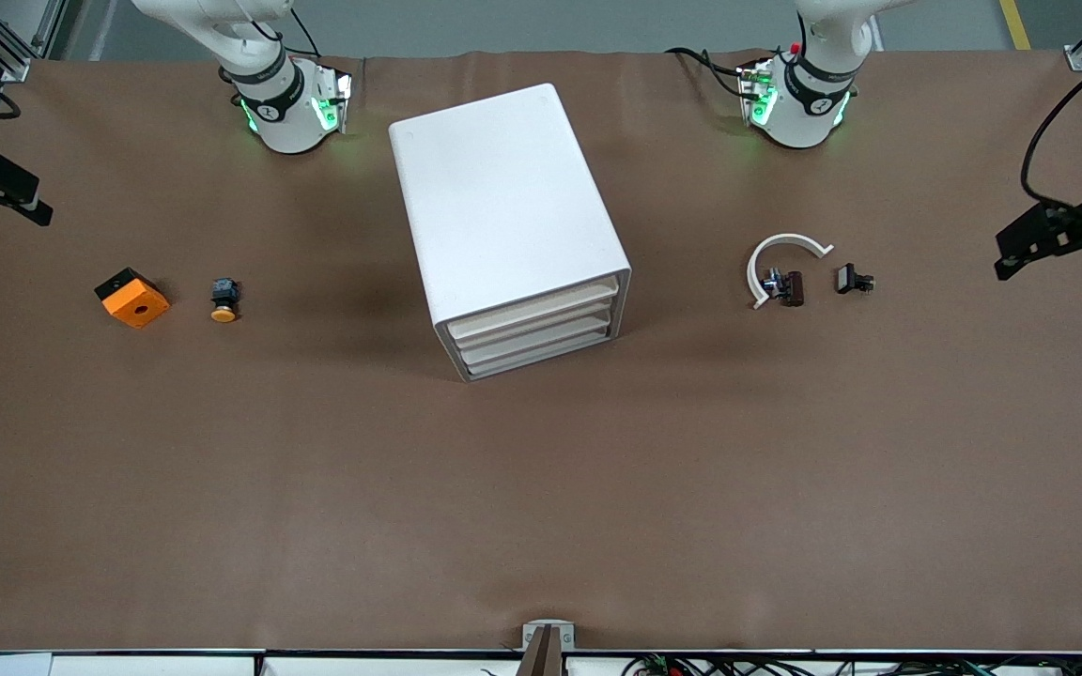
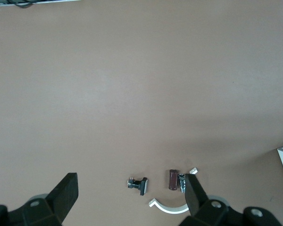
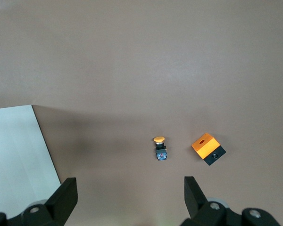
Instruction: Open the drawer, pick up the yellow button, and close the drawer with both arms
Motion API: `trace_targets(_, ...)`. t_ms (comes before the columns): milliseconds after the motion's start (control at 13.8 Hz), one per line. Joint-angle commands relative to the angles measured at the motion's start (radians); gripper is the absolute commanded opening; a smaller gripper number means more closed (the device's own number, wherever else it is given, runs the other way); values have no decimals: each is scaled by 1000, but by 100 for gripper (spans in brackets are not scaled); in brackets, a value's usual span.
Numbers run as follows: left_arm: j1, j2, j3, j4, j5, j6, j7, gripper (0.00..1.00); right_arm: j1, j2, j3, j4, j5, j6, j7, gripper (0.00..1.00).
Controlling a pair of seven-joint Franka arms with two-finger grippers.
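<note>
Right gripper (image 3: 127, 200), fingers apart, hangs above the yellow button (image 3: 160, 149); left gripper (image 2: 129, 200) likewise apart; drawer unit (image 1: 513, 225) shut.

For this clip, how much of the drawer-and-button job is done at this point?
Judging by this moment, it is either untouched or finished. The drawer unit has all its drawers shut, and a yellow button lies on the table beside an orange box, toward the right arm's end. Nothing is in hand: the left gripper and right gripper are open, over bare table.

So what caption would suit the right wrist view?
Open right gripper over brown table, yellow button beside orange block.
</note>
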Motion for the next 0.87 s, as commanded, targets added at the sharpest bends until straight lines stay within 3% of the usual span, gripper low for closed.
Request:
trace_targets(0,0,-37,2,-19,-22,-7,16,100,9,-56,0,-59,-19,21,-7,100)
trace_targets(73,-39,-33,31,-3,-22,-7,7,100,10,-56,2,-52,-28,9,1,100)
trace_targets(218,-182,-32,164,4,-22,-7,2,100,9,-58,2,-42,-30,-2,4,100)
trace_targets(435,-335,-32,304,12,-22,-7,5,100,9,-58,0,-24,-30,-18,7,100)
trace_targets(798,-337,-29,312,14,-24,-7,10,100,9,-55,0,11,-24,-71,2,100)
